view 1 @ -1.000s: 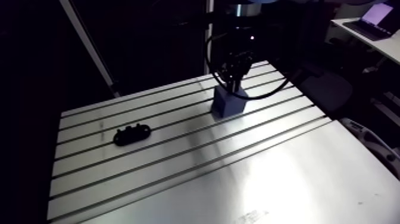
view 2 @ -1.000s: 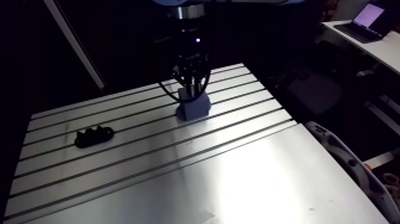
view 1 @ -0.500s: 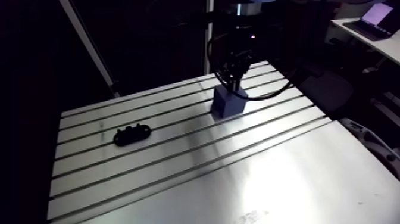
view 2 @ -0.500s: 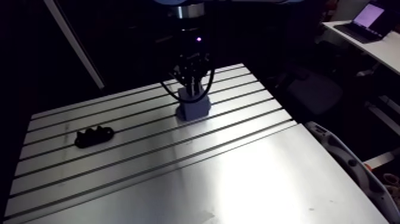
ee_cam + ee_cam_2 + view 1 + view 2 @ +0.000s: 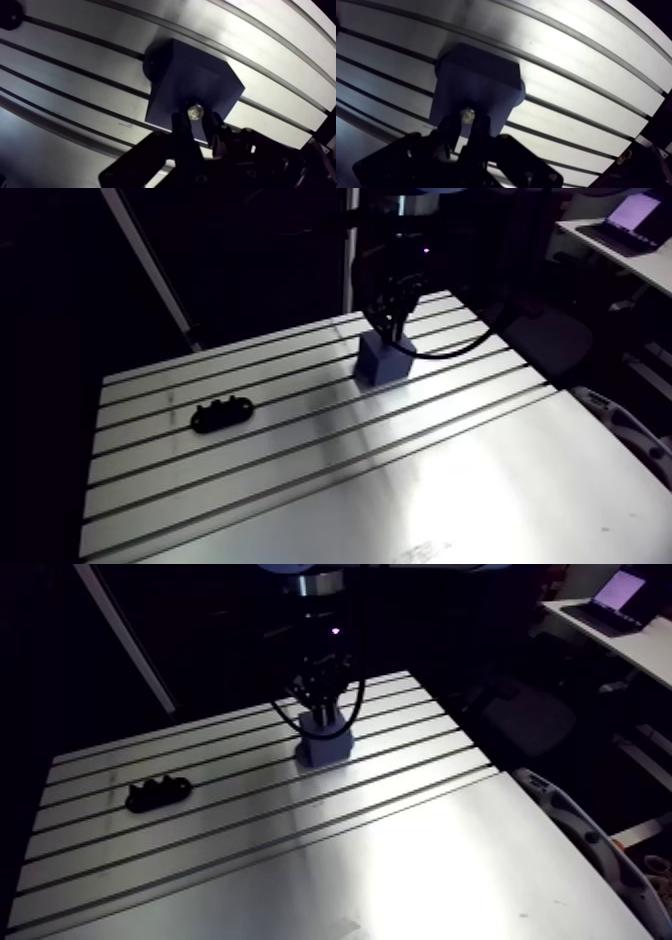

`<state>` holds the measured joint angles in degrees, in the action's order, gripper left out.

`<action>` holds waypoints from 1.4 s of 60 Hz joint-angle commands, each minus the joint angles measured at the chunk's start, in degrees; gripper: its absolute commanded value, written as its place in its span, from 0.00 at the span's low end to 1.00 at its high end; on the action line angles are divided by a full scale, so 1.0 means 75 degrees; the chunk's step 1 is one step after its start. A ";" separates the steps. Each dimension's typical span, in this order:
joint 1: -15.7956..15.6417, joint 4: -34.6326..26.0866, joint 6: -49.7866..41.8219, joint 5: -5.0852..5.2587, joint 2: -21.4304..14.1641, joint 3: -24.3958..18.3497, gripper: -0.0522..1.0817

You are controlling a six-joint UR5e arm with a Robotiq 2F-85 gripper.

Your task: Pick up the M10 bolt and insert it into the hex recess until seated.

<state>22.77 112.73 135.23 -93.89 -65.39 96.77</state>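
The M10 bolt [image 5: 195, 111] is clamped between the jaws, its shiny end over the top face of the blue block [image 5: 187, 85]. The block stands near the back on the slotted desk [image 5: 300, 478]; a black part [image 5: 222, 414] lies well apart, left.

Blue block [image 5: 192, 82], silvery bolt [image 5: 195, 111], dark-striped silver table [image 5: 450, 488].

Dim overall. Strong glare whitens the table [image 5: 455, 493] well away from the gripper [image 5: 197, 124], on the camera's side. Beneath the gripper the block [image 5: 192, 82] is dark, and the M10 bolt [image 5: 195, 111] glints. In the wrist view the slots bow.
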 commanded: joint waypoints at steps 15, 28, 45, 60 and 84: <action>0.0000 -0.0001 0.0340 -0.0003 -0.0005 0.0029 0.68; -0.0012 -0.0001 0.0393 -0.0003 -0.0017 0.0041 0.68; 0.0000 -0.0001 0.0528 -0.0015 -0.0040 0.0053 0.68; 0.0000 -0.0001 0.0528 -0.0050 -0.0040 0.0053 0.58; 0.0000 0.0011 0.0528 -0.0050 -0.0063 0.0008 0.05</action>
<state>22.76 112.74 139.18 -94.33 -65.76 97.14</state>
